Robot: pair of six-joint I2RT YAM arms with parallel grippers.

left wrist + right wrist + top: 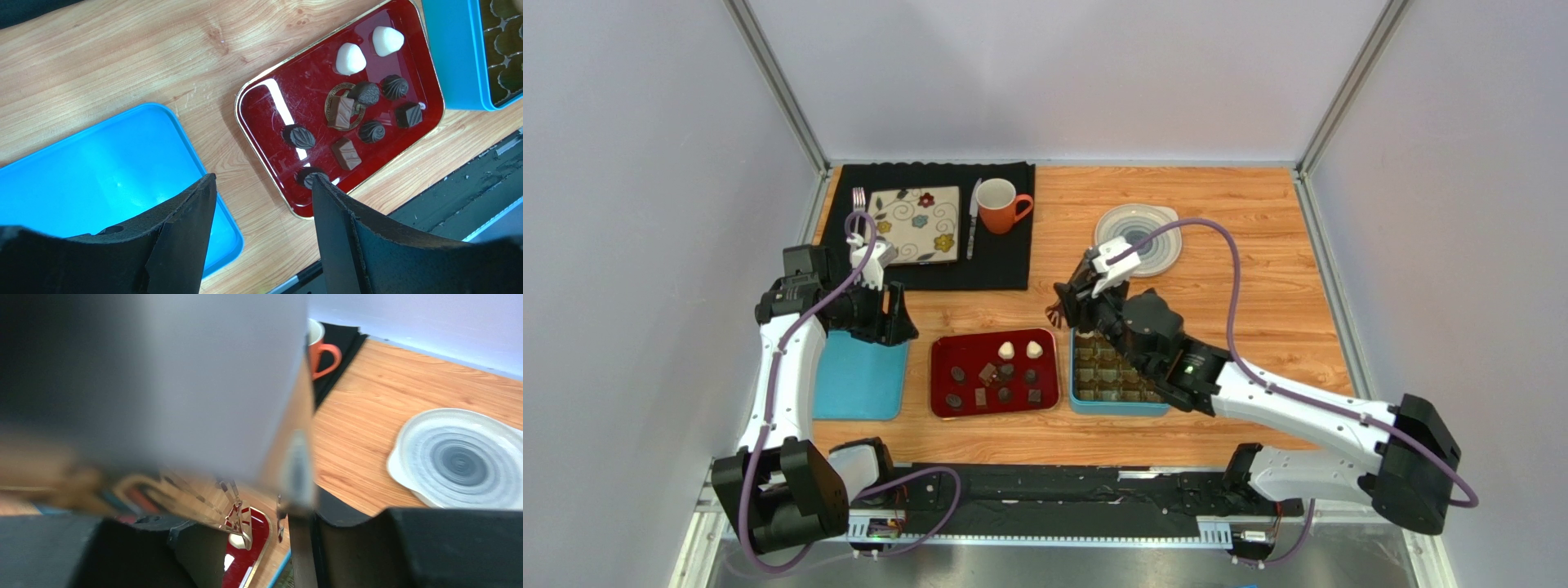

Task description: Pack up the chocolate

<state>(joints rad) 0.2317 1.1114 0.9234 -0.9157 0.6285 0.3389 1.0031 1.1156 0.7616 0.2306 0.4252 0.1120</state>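
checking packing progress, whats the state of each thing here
teal box: open, lid off
lid: flat on the table, left of the red tray
chocolate: loose on the red tray
mug: upright
left gripper: open, empty
right gripper: by the teal box, grip unclear

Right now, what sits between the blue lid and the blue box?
The red tray holding the chocolates, clearest in the top view.

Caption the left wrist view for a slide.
Open left claw, with the blue lid and red tray of chocolate beyond.
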